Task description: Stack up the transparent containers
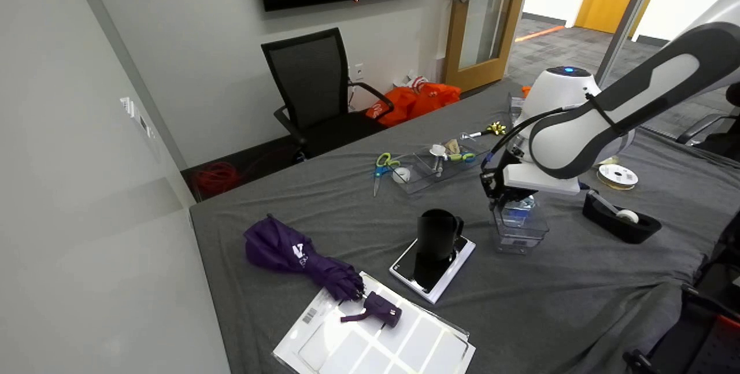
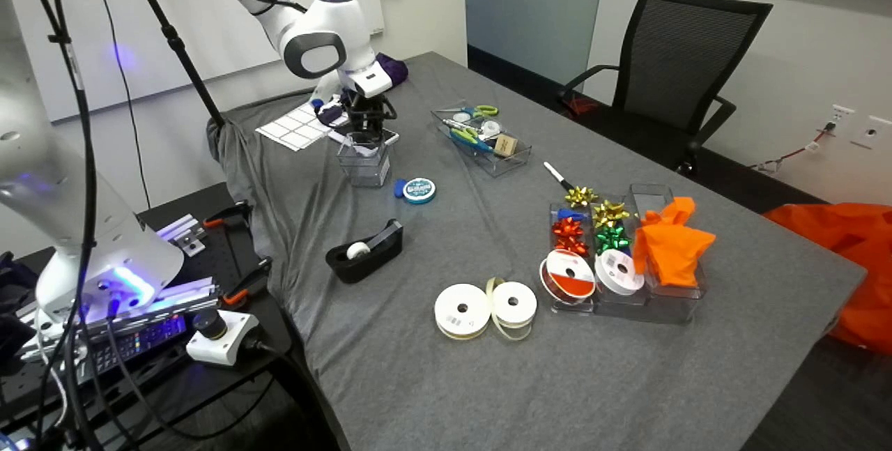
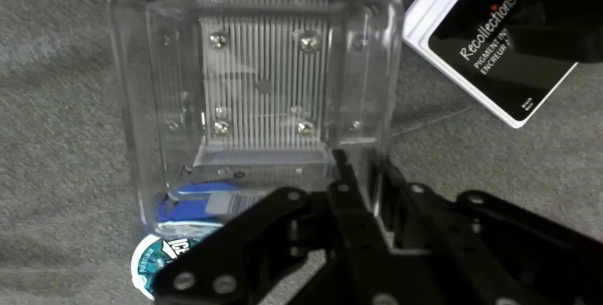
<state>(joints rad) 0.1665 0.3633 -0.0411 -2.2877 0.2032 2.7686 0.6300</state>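
In an exterior view, at the left, the grey cloth-covered table [image 1: 248, 322] ends in a straight edge beside a white wall panel [image 1: 98, 189]. A furled purple fabric umbrella [image 1: 295, 255] lies inside that edge with a strip of cloth between, its handle on the near glossy white sheet [image 1: 370, 354]. Far of these, open cloth reaches a low clear plastic tray [image 1: 422, 185], set in from the far edge. Next, a rectangular black-topped, white-edged pad [image 1: 413, 270] bears a black handled mug [image 1: 437, 232]. Just right of it, apart, we find the upright square clear plastic containers [image 1: 535, 230]; their walls overlap, so we cannot tell how many are stacked. In the wrist view, the black two-fingered gripper [image 3: 366, 161] has its fingers close together, a narrow gap between, at a container's side wall; whether they pinch it, we cannot tell. Broad cloth runs from there toward the near side. Further right, we see a black tape dispenser [image 1: 615, 228], with a white round ribbon spool [image 1: 617, 174] far of it.
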